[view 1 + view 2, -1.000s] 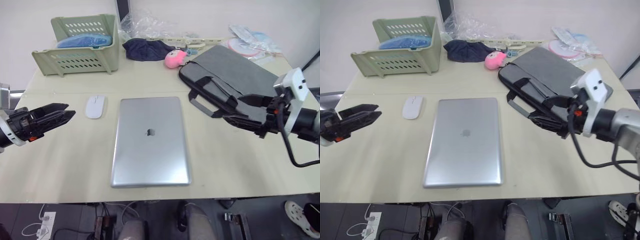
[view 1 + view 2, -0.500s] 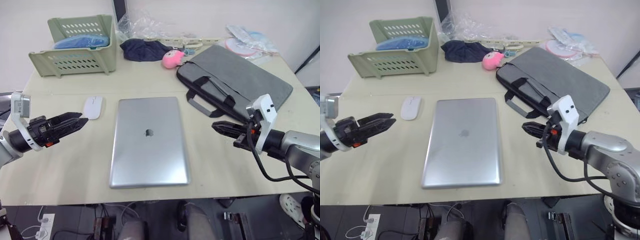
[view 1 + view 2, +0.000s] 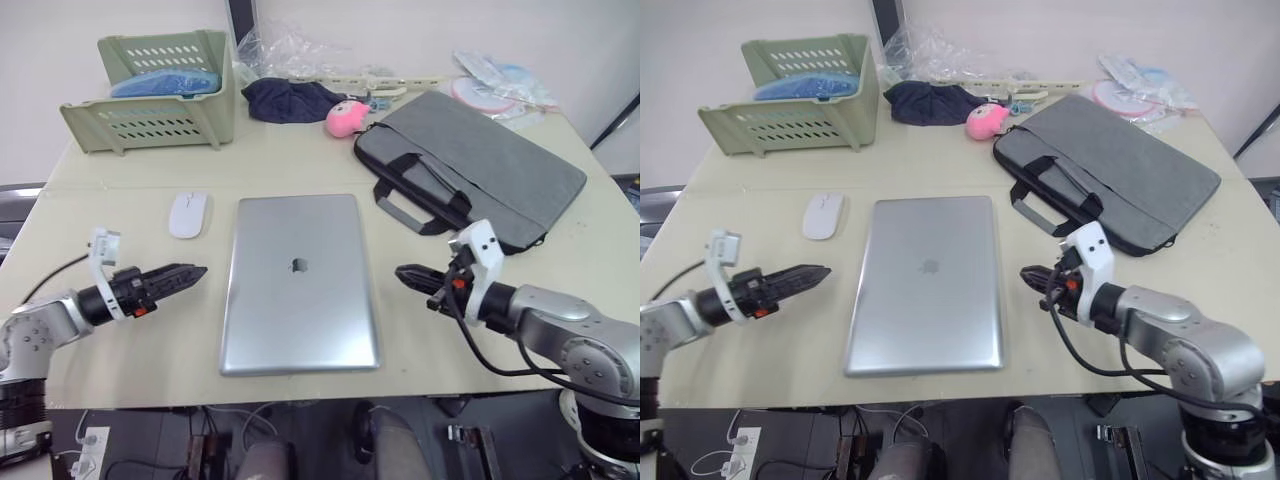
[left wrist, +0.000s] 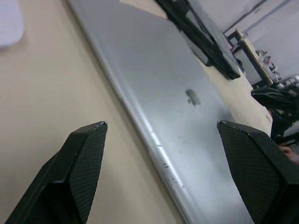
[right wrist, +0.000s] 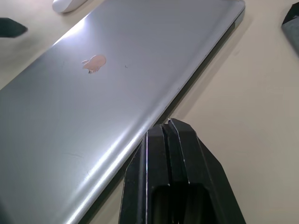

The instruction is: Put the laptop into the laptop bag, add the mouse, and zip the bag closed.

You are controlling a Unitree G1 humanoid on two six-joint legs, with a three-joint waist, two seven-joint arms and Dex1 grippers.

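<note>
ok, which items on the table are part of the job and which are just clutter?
Job:
laptop
laptop bag
mouse

Clutter:
green basket with something blue inside
dark cloth
pink plush toy
clear plastic wrap
packets at the far right corner

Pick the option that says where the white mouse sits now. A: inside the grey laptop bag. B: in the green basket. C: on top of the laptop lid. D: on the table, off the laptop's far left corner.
D: the mouse lies on the table, apart from the laptop near its far left corner, while the laptop bag lies flat at the far right.
</note>
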